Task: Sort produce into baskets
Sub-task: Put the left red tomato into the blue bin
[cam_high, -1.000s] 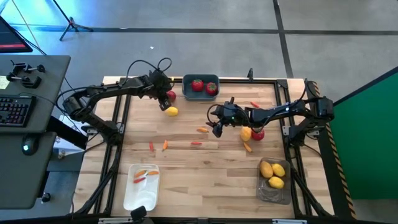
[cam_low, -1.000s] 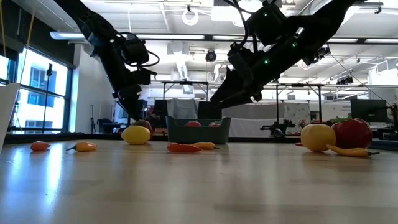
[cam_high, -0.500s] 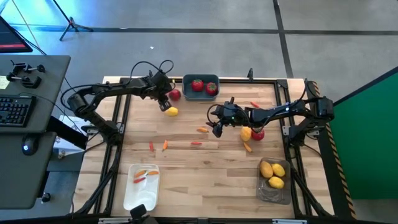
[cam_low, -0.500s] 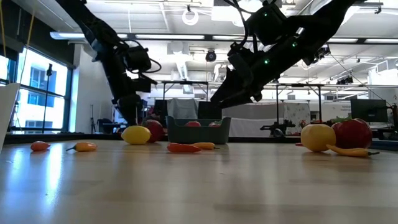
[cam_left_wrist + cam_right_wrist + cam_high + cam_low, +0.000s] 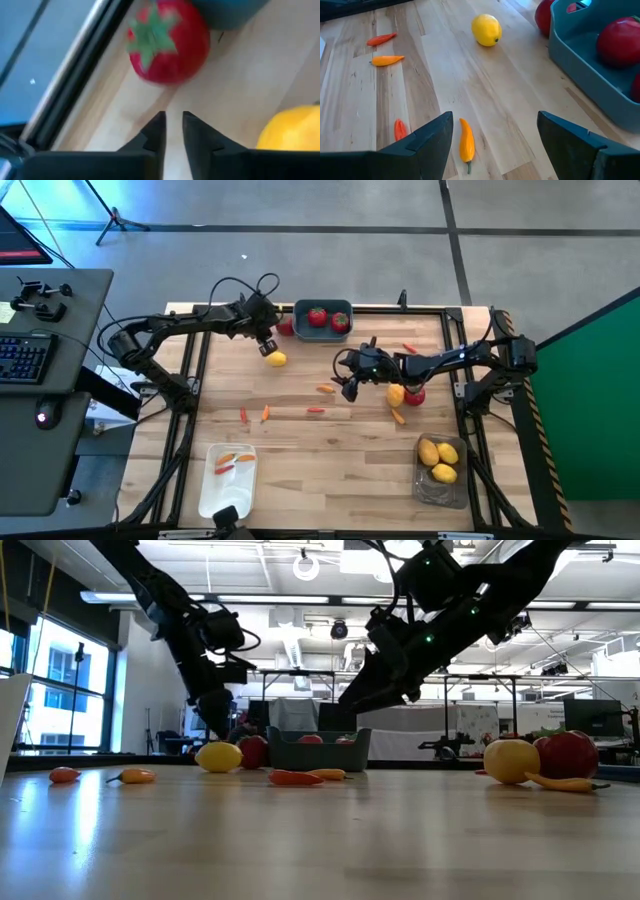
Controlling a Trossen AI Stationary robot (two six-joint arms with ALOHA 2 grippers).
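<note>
A loose tomato (image 5: pixel 285 327) lies on the tabletop (image 5: pixel 340 445), touching the outside of the blue bin (image 5: pixel 323 306) that already holds two like it, so it looks meant for that bin but has not gone in. The left claw (image 5: pixel 173 131) sits just short of it with its fingers nearly pressed together and nothing between them; the tomato is beyond the tips, not pinched. A lemon (image 5: pixel 276 359) lies near that claw, well apart from the smoky bin (image 5: pixel 441 488) at the near right, where two lemons and a mango are gathered.

The right claw (image 5: pixel 349 385) hangs spread wide over the middle of the tabletop, holding nothing, above an orange pepper (image 5: pixel 466 143). Just beside its arm a mango and a tomato (image 5: pixel 414 395) rest against each other with a yellow pepper (image 5: pixel 399 416) by them. Other small peppers lie scattered across the middle, while the white bin (image 5: pixel 229 485) at the near left holds a few. Sorting seems about half done.
</note>
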